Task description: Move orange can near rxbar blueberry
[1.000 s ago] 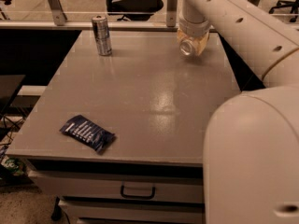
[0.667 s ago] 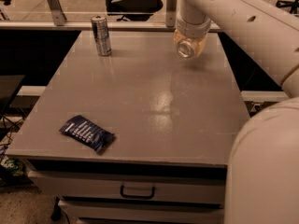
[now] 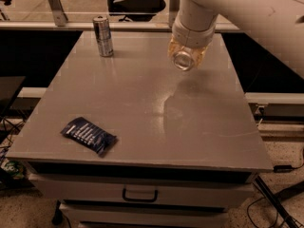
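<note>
— Where is the pincer (image 3: 189, 51)?
— Over the far right part of the worktop (image 3: 199, 127). It is clamped on the orange can (image 3: 184, 58), which hangs clear of the surface, tilted, with one silver end facing the camera.
— And the rxbar blueberry (image 3: 89, 136)?
— It lies flat, well apart from the pincer, nearer the front edge and off to the pincer's left.
— Anything else?
— A taller silver can (image 3: 103, 36) stands upright to the pincer's left, near the far edge.
</note>
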Controlling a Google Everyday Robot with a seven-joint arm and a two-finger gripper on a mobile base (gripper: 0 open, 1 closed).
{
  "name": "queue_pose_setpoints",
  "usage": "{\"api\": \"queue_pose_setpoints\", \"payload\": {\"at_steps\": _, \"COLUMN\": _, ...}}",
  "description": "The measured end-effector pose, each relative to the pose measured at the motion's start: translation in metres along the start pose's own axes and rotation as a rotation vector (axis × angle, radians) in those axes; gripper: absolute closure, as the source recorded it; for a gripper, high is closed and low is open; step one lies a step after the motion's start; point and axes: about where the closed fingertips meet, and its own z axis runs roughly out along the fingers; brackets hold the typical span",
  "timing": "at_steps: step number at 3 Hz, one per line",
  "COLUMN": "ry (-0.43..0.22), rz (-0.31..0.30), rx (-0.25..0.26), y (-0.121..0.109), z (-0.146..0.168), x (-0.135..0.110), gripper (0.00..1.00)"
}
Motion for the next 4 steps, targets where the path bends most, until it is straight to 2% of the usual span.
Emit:
{"api": "queue_pose_setpoints", "payload": {"at_steps": 1, "ry": -0.067, "rz": -0.027, "rx": 0.056, "y": -0.003, "z": -0.009, "x": -0.013, "gripper": 1.00}}
{"api": "queue_pose_setpoints", "payload": {"at_steps": 2, "ry": -0.067, "rz": -0.027, "rx": 0.056, "y": -0.003, "z": -0.009, "x": -0.013, "gripper": 1.00}}
{"api": "queue_pose_setpoints", "payload": {"at_steps": 3, "ry": -0.085, "rz": -0.073, "rx": 0.071, "y": 0.003, "z": -0.013, "x": -0.027, "gripper": 1.00}}
{"api": "queue_pose_setpoints", "payload": {"at_steps": 4, "ry": -0.115, "rz": -0.166, "rx": 0.110, "y": 0.008, "z": -0.021, "x": -0.055, "gripper": 1.00}}
